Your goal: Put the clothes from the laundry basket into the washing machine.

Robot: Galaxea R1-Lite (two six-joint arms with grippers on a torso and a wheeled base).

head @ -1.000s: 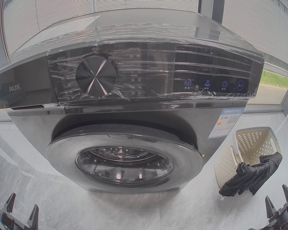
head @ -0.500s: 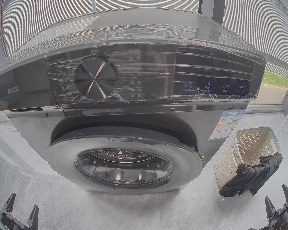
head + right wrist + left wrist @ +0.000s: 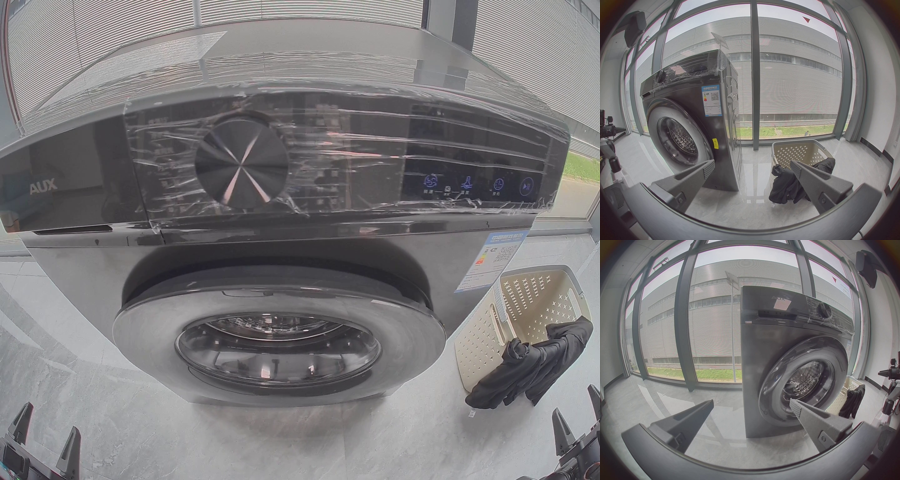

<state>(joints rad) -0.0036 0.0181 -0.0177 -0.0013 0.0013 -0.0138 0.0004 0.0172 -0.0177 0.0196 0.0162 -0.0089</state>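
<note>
Grey marbled floor tiles [image 3: 312,440], full-height windows [image 3: 800,78] behind.

1. Left gripper [image 3: 49,431]: 7 o'clock in the head view, well above the floor, fingers spread wide, nothing between them.
2. Right gripper [image 3: 575,406]: 5 o'clock, fingers likewise spread and empty, near the hanging hem of the clothes but apart from them.
3. Black clothes [image 3: 519,375]: draped over the near rim of the laundry basket, part hanging outside down to the floor.
4. Laundry basket [image 3: 478,347]: cream, perforated, standing on the floor just beside the machine, at its 4 o'clock.
5. Washing machine [image 3: 281,250]: dark grey front-loader, control panel wrapped in film, round door [image 3: 278,340] shut.

Step in hand, by judgement: approach only; nothing lifted, nothing loaded. The next move likely calls for the door to be swung open before any garment travels, then a grasp on the bunched fold at the basket rim.

Not determinable: door handle or latch position; whether further clothes lie in the basket bottom; both grippers cut off below the fingers in the head view.
</note>
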